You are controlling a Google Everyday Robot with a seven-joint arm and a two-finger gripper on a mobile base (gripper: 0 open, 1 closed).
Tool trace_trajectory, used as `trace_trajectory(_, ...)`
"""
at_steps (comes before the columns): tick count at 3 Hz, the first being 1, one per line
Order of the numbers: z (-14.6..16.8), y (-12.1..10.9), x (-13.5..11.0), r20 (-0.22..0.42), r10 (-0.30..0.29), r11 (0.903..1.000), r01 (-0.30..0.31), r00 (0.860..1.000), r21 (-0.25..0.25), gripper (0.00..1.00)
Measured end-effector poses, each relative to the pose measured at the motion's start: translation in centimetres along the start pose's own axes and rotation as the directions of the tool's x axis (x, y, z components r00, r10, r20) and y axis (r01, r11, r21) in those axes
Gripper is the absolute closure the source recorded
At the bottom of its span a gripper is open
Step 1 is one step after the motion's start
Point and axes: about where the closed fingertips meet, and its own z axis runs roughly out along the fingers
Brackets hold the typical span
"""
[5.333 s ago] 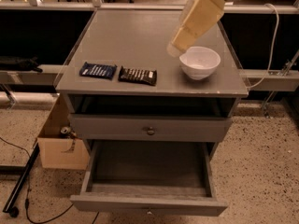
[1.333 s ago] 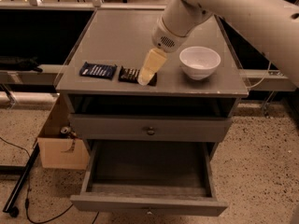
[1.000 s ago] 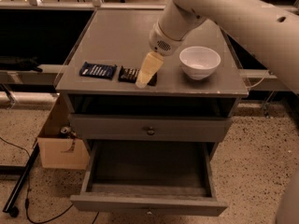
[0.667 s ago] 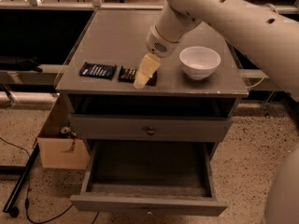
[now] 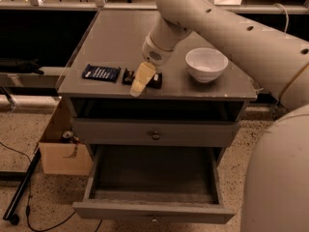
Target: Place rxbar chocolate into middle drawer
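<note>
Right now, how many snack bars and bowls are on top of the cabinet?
Snack bars: 2 (blue-wrapped bar, rxbar chocolate)
Bowls: 1 (white bowl)
Total: 3
The pincer is down over the rxbar chocolate, hiding its middle.

a grey wooden cabinet [image 5: 116, 37] stands on a speckled terrazzo floor [image 5: 48, 197] in dim, warm light. just beside its left side sits an open cardboard box [image 5: 65, 156]; further left, a black stand leg [image 5: 21, 192] slants to the floor. behind it all, dark panels [image 5: 38, 37] under a pale rail [image 5: 48, 6]. the gripper [image 5: 139, 81] hangs low over the front of the cabinet top.
</note>
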Motion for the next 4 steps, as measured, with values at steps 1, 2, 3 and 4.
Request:
trace_trajectory(1, 0.00, 0.00, 0.00, 0.000, 0.000, 1.0000, 0.000, 1.000, 0.000, 0.00)
trace_trajectory(2, 0.01, 0.00, 0.00, 0.000, 0.000, 1.0000, 0.000, 1.000, 0.000, 0.27)
trace_trajectory(3, 0.01, 0.00, 0.00, 0.000, 0.000, 1.0000, 0.000, 1.000, 0.000, 0.50)
trace_trajectory(4, 0.01, 0.01, 0.00, 0.000, 0.000, 1.0000, 0.000, 1.000, 0.000, 0.74)
